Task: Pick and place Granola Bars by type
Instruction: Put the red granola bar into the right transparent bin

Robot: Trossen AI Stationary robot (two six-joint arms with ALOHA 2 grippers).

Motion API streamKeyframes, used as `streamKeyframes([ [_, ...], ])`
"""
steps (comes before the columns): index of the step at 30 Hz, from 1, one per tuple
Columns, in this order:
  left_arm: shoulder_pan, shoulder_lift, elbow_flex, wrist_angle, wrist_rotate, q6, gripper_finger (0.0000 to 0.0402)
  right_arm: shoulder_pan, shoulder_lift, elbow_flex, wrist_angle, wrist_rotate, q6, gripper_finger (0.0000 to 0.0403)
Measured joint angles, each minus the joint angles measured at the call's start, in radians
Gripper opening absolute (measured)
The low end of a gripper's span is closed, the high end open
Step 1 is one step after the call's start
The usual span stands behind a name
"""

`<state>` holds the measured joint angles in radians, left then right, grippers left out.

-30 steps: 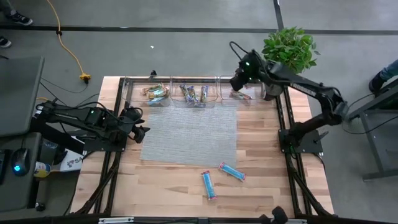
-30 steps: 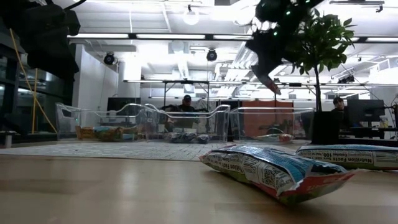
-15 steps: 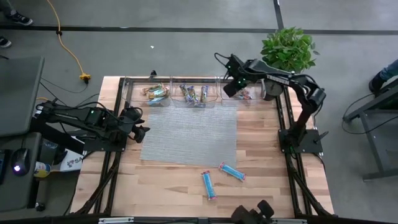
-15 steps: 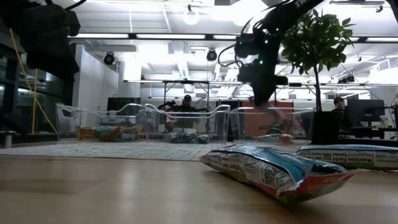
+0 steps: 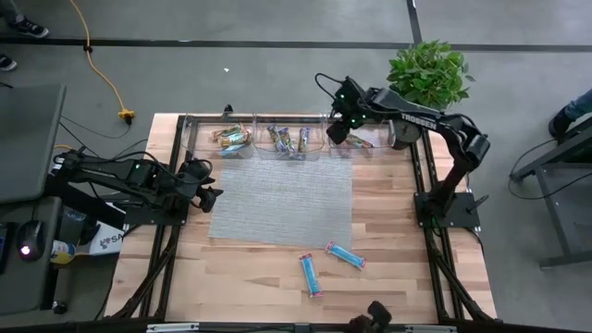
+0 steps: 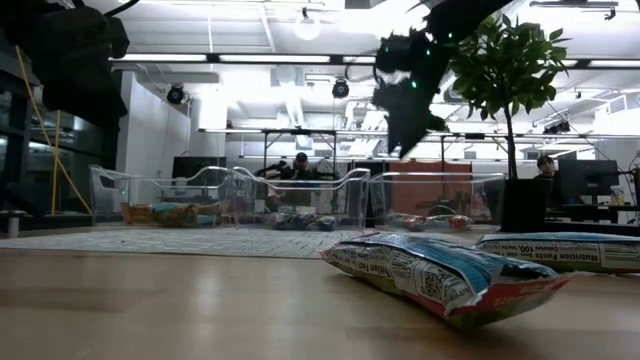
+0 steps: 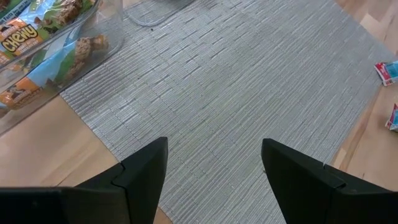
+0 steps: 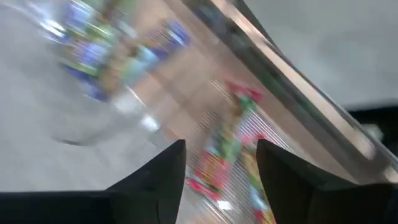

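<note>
"Chewy" on a binned granola bar (image 7: 25, 38), "Nutrition Facts" — blue bar (image 6: 560, 252)

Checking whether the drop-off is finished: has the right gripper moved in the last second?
Yes. In the high view the right gripper has shifted left, away from the potted plant, and now sits at the right bin's left edge.

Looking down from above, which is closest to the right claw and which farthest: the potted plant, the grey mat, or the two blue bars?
From the right gripper:
1. Grey mat, mid-table.
2. Potted plant, at the table's far right corner.
3. Two blue bars, near edge.
</note>
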<state>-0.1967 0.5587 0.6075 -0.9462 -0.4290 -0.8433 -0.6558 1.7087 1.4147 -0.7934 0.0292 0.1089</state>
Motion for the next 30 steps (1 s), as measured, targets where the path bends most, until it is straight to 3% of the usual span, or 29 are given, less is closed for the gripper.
streamKeyframes([
  [6, 0.000, 0.000, 0.000, 0.000, 0.000, 0.000, 0.0256, 0.099, -0.052, 0.000, 0.111, -0.199, 0.040, 0.0184],
  [11, 0.000, 0.000, 0.000, -0.001, -0.001, 0.000, 0.0256, 0.276, -0.052, 0.000, 0.081, -0.315, 0.128, 0.0184],
  [19, 0.000, 0.000, 0.000, -0.008, -0.001, 0.000, 0.0256, 0.617, -0.053, -0.012, -0.228, -0.159, 0.279, 0.0184],
  [23, 0.000, 0.000, 0.000, -0.008, -0.002, 0.008, 0.0256, 0.783, -0.053, -0.064, -0.236, -0.087, 0.426, 0.0184],
  [30, 0.000, 0.000, 0.000, -0.008, -0.001, 0.009, 0.0256, 0.961, -0.052, -0.214, -0.147, -0.086, 0.705, 0.0184],
])
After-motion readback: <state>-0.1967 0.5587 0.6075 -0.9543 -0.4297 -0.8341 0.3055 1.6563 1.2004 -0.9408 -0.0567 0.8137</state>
